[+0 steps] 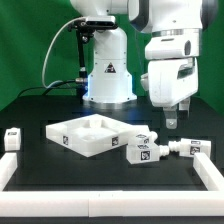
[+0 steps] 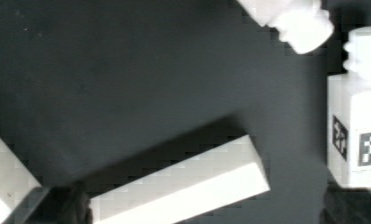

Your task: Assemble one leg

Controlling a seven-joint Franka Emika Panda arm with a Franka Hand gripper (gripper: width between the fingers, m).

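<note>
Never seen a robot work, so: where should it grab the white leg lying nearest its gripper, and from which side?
Probably mid-length on the leg, straight down from above with the gripper. It lies flat on the black mat, longer than thick, so the jaws can close across its narrow width.

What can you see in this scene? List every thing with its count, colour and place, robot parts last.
tabletop: one, white, middle of the mat.
legs: at least three, white with black-and-white tags, clustered to the exterior view's right of the tabletop.
small tagged part: one, white, at the exterior view's left edge.
edge bars: white, along the mat's near, left and right sides.
mat: one, black.
robot base: one, white, behind the tabletop.
gripper: one, white, above the legs; open.
</note>
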